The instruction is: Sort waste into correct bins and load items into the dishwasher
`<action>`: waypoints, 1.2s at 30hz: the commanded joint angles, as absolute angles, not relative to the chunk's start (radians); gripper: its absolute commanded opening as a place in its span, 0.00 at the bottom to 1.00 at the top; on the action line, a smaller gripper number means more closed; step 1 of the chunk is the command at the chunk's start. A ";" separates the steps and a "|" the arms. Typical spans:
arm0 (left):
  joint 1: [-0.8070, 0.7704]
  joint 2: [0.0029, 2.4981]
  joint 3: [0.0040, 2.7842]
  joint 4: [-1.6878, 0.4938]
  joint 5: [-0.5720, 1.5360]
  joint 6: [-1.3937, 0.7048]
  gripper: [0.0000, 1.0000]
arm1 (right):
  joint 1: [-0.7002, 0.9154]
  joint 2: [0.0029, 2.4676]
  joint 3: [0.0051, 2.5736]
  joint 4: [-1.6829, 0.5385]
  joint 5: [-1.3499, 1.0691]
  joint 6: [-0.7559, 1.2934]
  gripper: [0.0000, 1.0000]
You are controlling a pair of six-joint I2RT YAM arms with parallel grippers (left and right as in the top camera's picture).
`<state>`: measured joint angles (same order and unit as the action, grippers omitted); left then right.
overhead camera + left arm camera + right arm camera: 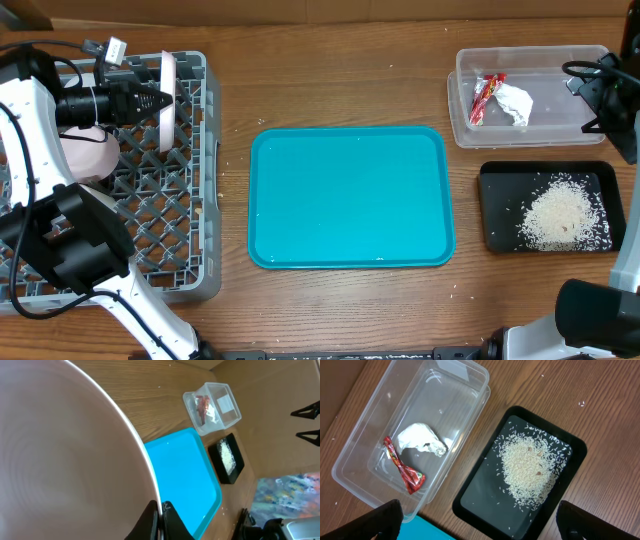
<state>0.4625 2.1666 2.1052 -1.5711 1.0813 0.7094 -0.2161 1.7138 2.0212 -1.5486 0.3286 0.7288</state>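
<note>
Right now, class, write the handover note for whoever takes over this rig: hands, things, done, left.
Left hand: shut on the rim of the large white plate, which stands upright at the dish rack; seated or not, cannot tell.
Right hand: open, above the clear tub and black tray.
Wrapper and napkin lie in the tub; rice crumbs lie in the black tray.
Done: waste sorted.
Left: release the plate. One more pale item shows in the rack; the other dishes are not seen, so check them.

white arm shells (28,100), black joints (80,238), thin black cables (12,125), black claw (160,100)
</note>
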 commanded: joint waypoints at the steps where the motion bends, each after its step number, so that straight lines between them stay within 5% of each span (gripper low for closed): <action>1: 0.467 2.147 2.112 -1.559 1.081 0.666 0.28 | -0.218 1.708 2.022 -1.547 0.343 0.730 1.00; 4: 0.474 2.146 2.112 -1.547 1.081 0.615 0.60 | -0.218 1.708 2.022 -1.547 0.343 0.730 1.00; 5: 0.479 2.146 2.112 -1.547 1.081 0.596 0.86 | -0.218 1.708 2.022 -1.547 0.343 0.730 1.00; 6: 0.487 2.146 2.112 -1.549 1.081 0.576 1.00 | -0.218 1.708 2.022 -1.547 0.343 0.730 1.00; 17: 0.609 2.027 2.112 -1.690 1.045 0.508 1.00 | -0.218 1.708 2.022 -1.547 0.343 0.730 1.00; 23: 0.603 1.876 2.112 -1.690 0.840 0.350 1.00 | -0.218 1.708 2.022 -1.547 0.343 0.730 1.00; 36: 0.369 1.290 1.625 -1.608 0.763 0.287 1.00 | -0.218 1.708 2.022 -1.547 0.343 0.730 1.00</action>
